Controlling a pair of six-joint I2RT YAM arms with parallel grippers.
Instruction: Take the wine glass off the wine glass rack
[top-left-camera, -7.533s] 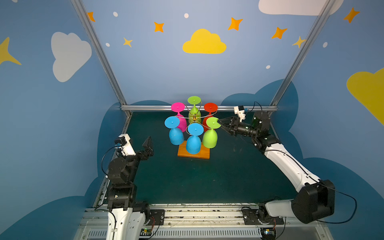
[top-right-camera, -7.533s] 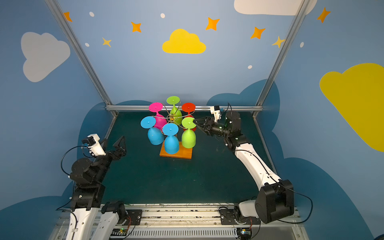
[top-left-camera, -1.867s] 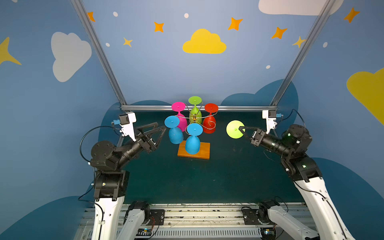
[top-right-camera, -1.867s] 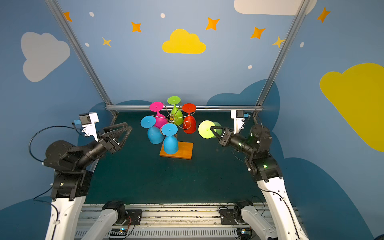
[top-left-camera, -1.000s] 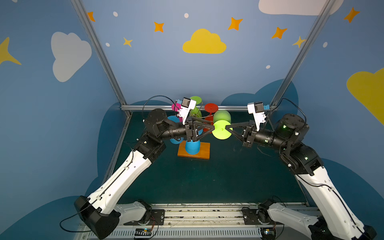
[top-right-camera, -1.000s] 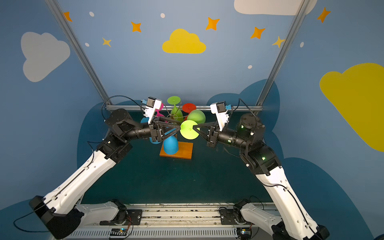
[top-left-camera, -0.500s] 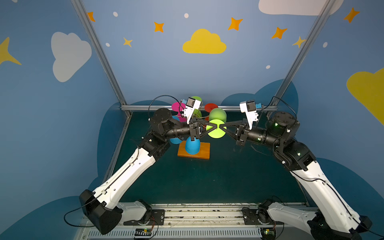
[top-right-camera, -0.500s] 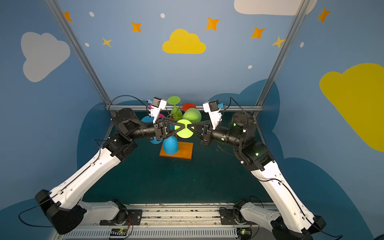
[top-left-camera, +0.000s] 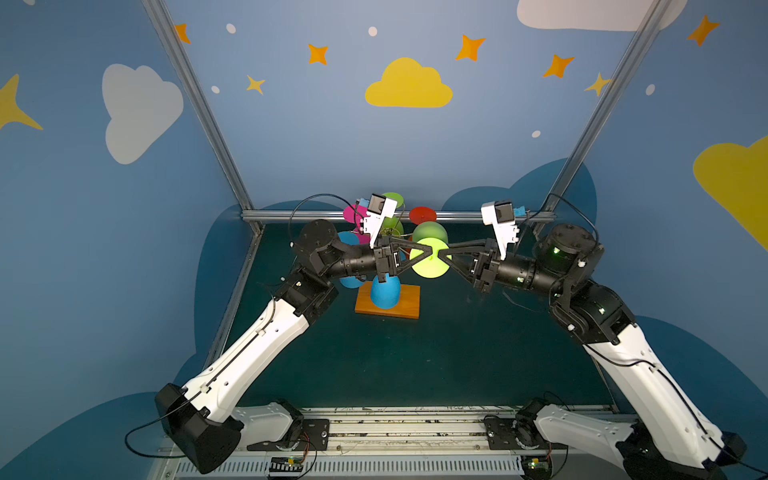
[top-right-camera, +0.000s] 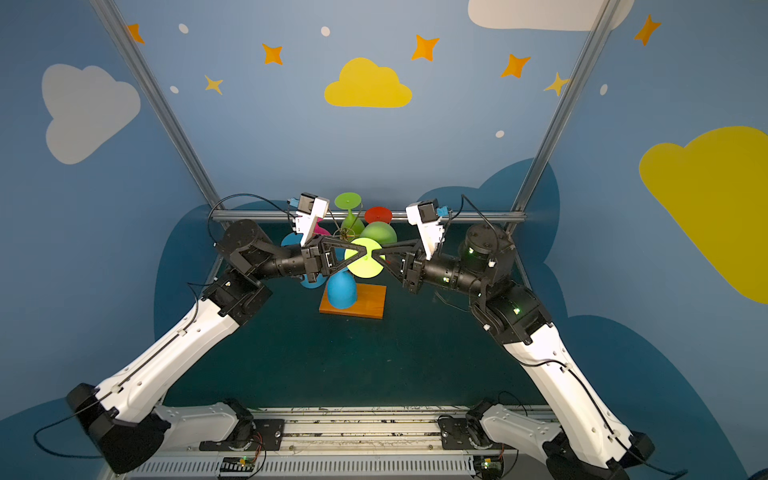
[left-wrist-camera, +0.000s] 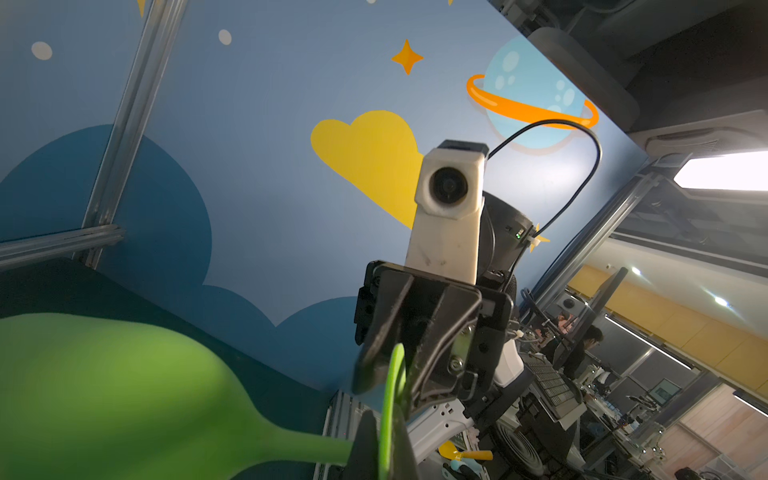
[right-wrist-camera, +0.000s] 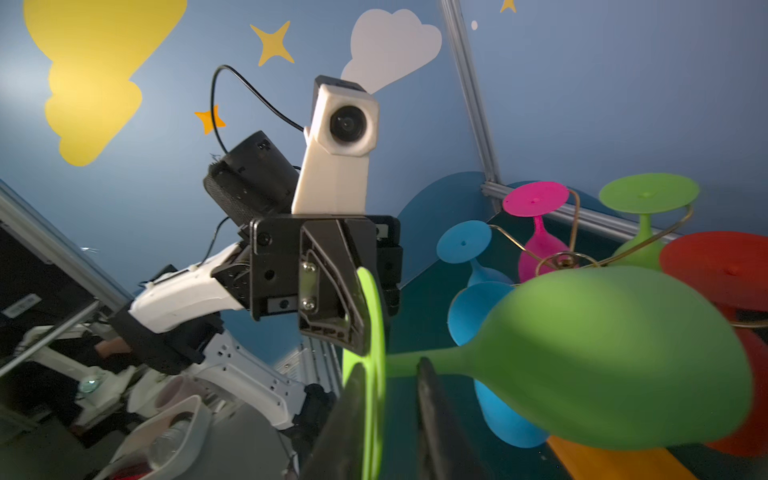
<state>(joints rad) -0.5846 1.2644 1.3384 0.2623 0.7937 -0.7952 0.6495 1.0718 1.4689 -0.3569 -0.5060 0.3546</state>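
- I had the lime-green stemmed wine glass lying on its side in mid-air above the dark green table mat. Its round foot faced the top cameras and its bowl pointed back.
- The left gripper was closed tight on the foot's edge. The left wrist view showed its fingertips pinching the thin disc.
- The right gripper came in from the opposite side. Its jaws were parted partway and straddled the foot beside the stem with a gap, gripping nothing.
- The wine glass rack, thin gold wire on a rectangular orange-brown wooden base, stood just behind and below. I could not tell whether the bowl touched its wire.
- Blue glasses, a pink glass, a darker green glass and a red glass hung upside down there.
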